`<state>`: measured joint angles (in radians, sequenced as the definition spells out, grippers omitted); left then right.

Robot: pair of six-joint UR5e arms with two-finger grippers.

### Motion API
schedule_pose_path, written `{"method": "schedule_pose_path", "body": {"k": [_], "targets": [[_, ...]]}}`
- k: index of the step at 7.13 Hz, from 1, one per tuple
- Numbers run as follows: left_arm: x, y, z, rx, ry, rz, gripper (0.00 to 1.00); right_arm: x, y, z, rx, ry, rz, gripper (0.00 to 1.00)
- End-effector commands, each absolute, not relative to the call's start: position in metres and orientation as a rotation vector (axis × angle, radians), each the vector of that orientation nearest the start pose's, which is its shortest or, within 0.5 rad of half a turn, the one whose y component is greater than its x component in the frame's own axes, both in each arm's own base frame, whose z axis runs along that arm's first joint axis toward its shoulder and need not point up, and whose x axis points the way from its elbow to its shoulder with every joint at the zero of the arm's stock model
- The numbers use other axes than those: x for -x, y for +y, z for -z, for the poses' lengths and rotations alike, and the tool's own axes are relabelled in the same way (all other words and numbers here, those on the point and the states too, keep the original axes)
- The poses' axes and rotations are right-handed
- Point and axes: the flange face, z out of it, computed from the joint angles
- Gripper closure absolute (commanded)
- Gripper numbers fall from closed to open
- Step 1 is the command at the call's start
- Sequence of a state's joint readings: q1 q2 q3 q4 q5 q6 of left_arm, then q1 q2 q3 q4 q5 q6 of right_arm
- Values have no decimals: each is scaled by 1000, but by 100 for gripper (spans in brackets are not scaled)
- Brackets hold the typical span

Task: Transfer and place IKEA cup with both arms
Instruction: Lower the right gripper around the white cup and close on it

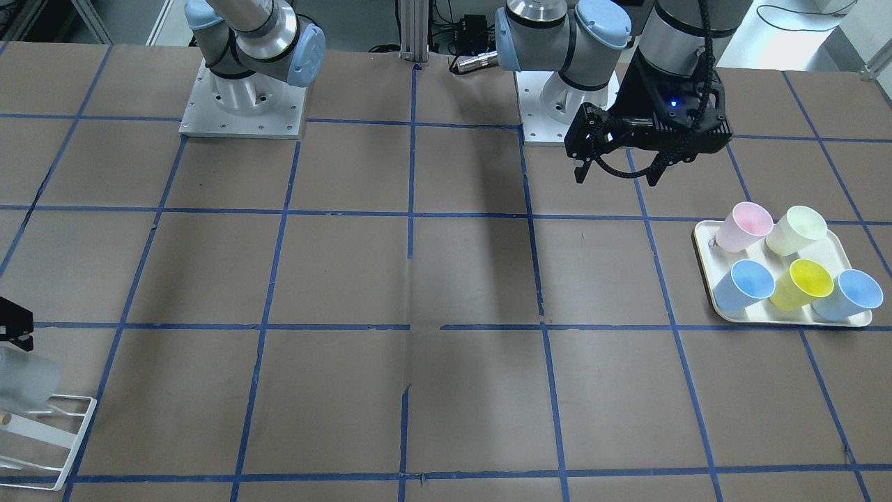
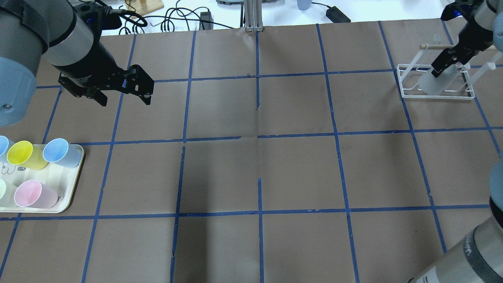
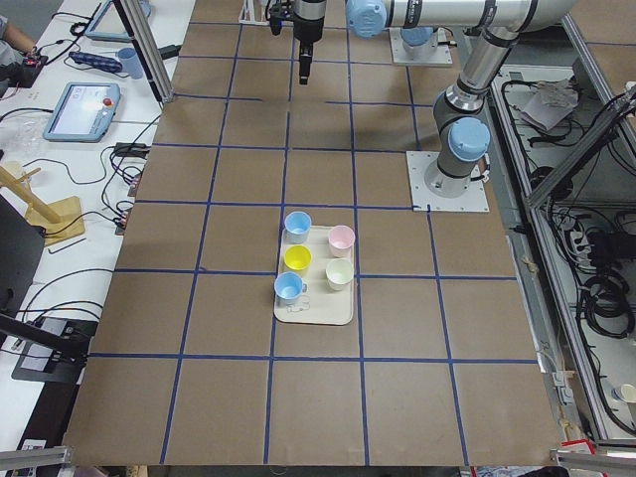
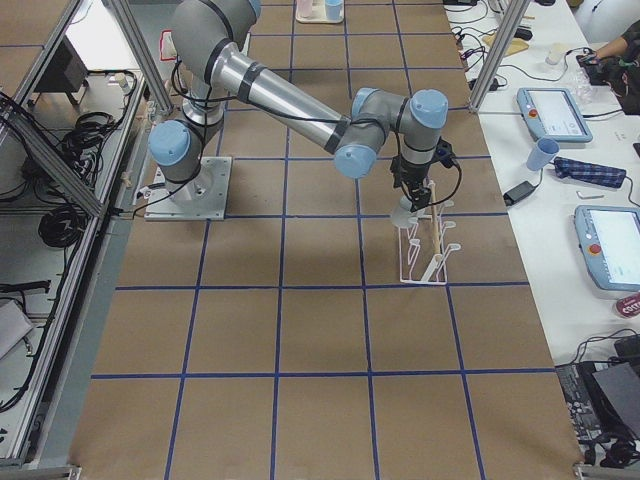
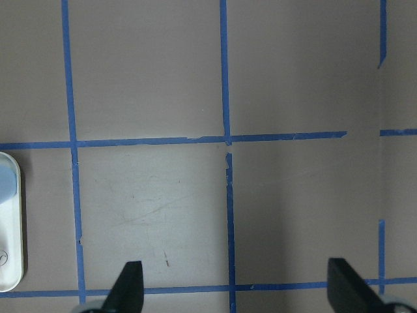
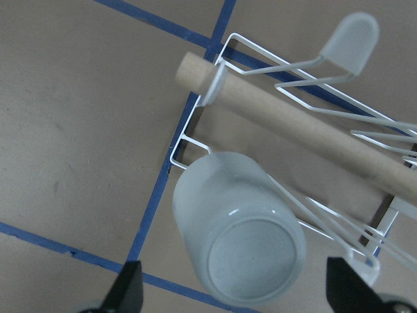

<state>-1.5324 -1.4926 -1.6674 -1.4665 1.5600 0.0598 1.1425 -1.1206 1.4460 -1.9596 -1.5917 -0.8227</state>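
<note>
The pale grey-white IKEA cup (image 6: 238,248) hangs upside down on a prong of the white wire rack (image 6: 260,59). It also shows in the overhead view (image 2: 434,84) and at the left edge of the front view (image 1: 24,380). My right gripper (image 6: 238,290) is open just above the cup, its fingertips (image 6: 130,287) standing clear of the cup's sides; in the overhead view it (image 2: 442,68) is over the rack (image 2: 408,92). My left gripper (image 2: 122,96) is open and empty, above bare table (image 5: 238,287), away from the cup.
A cream tray (image 2: 70,192) at the robot's left holds pink, yellow, pale yellow-green and light blue cups (image 1: 749,282). A wooden dowel (image 6: 293,124) runs across the rack's top. Blue tape lines grid the brown table.
</note>
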Motion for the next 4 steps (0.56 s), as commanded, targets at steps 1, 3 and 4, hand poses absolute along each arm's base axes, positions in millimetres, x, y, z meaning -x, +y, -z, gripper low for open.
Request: {"method": "schedule_pose_path", "body": {"k": [1,3,4], "targets": [[116,-472,-488,-34,3145,136,0,157,-660,-316,624,3129,46,0],[116,-472,-488,-32,3145,136,0,158,-663,-306,619,3115,33,0],[116,-472,-488,-32,3146,136,0,157,-663,-304,621,3111,31,0]]}}
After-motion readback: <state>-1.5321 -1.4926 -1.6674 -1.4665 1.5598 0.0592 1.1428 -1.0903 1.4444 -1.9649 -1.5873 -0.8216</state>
